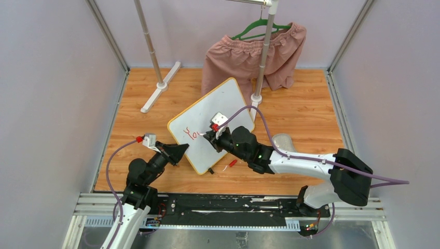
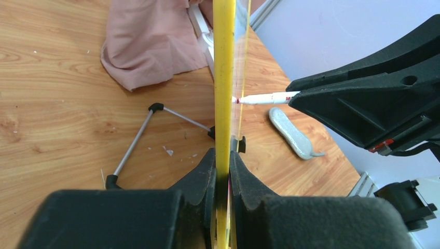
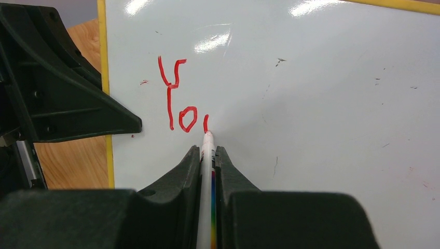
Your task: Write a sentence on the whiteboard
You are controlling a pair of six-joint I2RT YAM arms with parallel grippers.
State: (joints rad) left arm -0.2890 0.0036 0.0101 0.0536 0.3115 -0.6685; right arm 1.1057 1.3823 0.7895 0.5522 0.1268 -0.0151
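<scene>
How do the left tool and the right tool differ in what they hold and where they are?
The left tool is shut on the yellow frame of the whiteboard; the right tool is shut on a white marker. The left tool sits at the board's edge; the right tool is over its white face, marker tip beside the red letters. Both are black and shut.

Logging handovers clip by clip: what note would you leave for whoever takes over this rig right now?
Left gripper: shut on the edge of the yellow-framed white rectangular whiteboard, steadying it.
Right gripper: shut on the slim white marker, tip against the board.
Done: the red handwritten sentence reads "Yo" plus one short stroke.
Left: finish that letter and the remaining words, then release board and marker.
</scene>
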